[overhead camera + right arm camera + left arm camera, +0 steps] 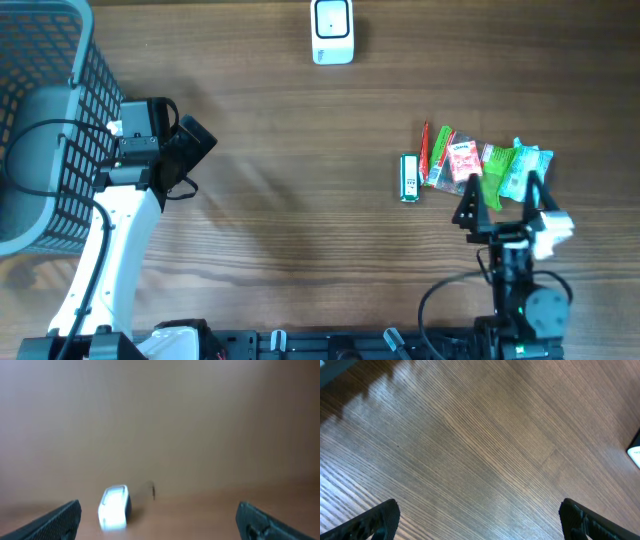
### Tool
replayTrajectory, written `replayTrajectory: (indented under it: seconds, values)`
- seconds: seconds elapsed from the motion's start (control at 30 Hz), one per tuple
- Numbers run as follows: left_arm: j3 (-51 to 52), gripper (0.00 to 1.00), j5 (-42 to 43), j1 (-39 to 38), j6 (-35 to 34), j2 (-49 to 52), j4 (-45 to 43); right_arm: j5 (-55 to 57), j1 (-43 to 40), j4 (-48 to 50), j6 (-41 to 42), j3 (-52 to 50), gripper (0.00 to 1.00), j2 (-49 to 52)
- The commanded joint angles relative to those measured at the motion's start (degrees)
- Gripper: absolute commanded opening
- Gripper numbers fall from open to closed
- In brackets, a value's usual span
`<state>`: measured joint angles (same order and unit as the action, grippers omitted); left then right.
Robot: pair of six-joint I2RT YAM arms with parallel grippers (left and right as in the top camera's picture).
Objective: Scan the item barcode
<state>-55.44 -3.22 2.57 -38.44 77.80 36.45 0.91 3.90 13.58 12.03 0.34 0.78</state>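
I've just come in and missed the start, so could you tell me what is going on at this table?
Two robot arms are set up to scan an item's barcode, but nothing is picked up yet. The right gripper is open and empty at the near edge of the pile of packets. The left gripper, also open and empty, hangs over bare table beside the grey basket. The white scanner sits at the far edge.

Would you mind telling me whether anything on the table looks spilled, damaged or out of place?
Nothing stands out. The packets lie in a loose overlapping heap at the right, a small green item beside them; the scanner and the basket look intact.
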Motion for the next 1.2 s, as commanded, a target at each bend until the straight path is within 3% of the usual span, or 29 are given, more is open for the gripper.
replayTrajectory:
  seconds: [0.0, 0.07, 0.2, 1.17]
  values:
    - [-0.1, 1.00, -0.9, -0.2, 0.7, 0.2, -0.2, -3.2, 0.0, -8.1, -6.2, -0.1, 1.00, -0.6]
    - [-0.1, 1.00, -0.9, -0.2, 0.7, 0.2, -0.2, -5.5, 0.0, -12.2, -11.8, -0.1, 1.00, -0.6]
    - [-0.1, 1.00, -0.9, -0.2, 0.7, 0.2, -0.2, -5.5, 0.0, -13.4, -15.1, -0.1, 1.00, -0.6]
    - [-0.1, 1.00, -0.9, -0.2, 0.7, 0.2, -0.2, -3.8, -2.8, -13.5, -13.1, -0.1, 1.00, -0.6]
